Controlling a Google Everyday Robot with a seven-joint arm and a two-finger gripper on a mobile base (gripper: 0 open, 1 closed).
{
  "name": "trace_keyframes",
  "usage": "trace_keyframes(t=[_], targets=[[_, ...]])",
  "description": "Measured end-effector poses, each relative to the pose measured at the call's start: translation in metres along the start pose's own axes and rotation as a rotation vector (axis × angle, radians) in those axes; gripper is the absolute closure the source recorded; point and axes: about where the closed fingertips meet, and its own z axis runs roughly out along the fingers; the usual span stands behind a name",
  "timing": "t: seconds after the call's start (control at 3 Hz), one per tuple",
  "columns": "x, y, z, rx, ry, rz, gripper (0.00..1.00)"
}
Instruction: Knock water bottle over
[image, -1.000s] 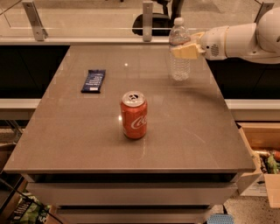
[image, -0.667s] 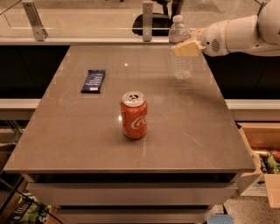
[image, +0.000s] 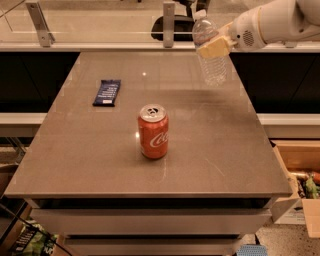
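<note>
The water bottle (image: 212, 67) is clear ribbed plastic with a white cap. It is held above the far right of the grey table (image: 100, 165) and tilts, its cap leaning left. My gripper (image: 215, 48) comes in from the upper right on a white arm (image: 272, 22). Its tan tip is closed on the bottle's upper body, at label height. The bottle's base still looks close to the tabletop.
A red Coca-Cola can (image: 153, 131) stands upright at the table's middle. A dark blue snack bar (image: 107, 92) lies flat at the back left. A glass rail with metal posts (image: 169, 22) runs behind the table. A cardboard box (image: 300, 185) sits to the right, below the table's edge.
My gripper and arm have moved slightly up with the bottle. The bottle has gone from upright to tilted, with its cap leaning left. The can and bar have not moved.
</note>
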Motion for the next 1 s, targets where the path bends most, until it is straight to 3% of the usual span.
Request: trace_keyframes(t=[1.0], targets=[[-0.0022,0.0057,-0.0108,0.016,0.256,-0.023,1.0]])
